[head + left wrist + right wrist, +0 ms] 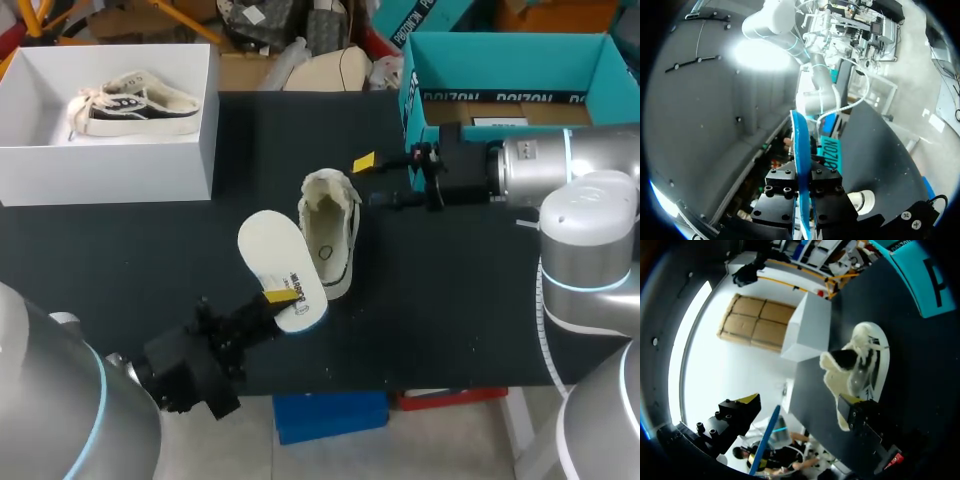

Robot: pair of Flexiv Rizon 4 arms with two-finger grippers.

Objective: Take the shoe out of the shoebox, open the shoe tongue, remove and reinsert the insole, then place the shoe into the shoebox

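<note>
Straight ahead of the left gripper (281, 296), the insole (280, 262) clamped between its fingers blocks the way. The shoe (330, 235) lies on the table past the insole's far edge, well below it. Just past the shoe stands the right gripper (372, 182), fingers spread, close beside the shoe's fluffy end. Off to the left gripper's left, bare table (130, 250) stretches to the wall of the white shoebox (208, 130), where a second shoe (135, 105) fills part of the floor. Behind the right gripper, the teal box (500, 55) closes that side.
</note>
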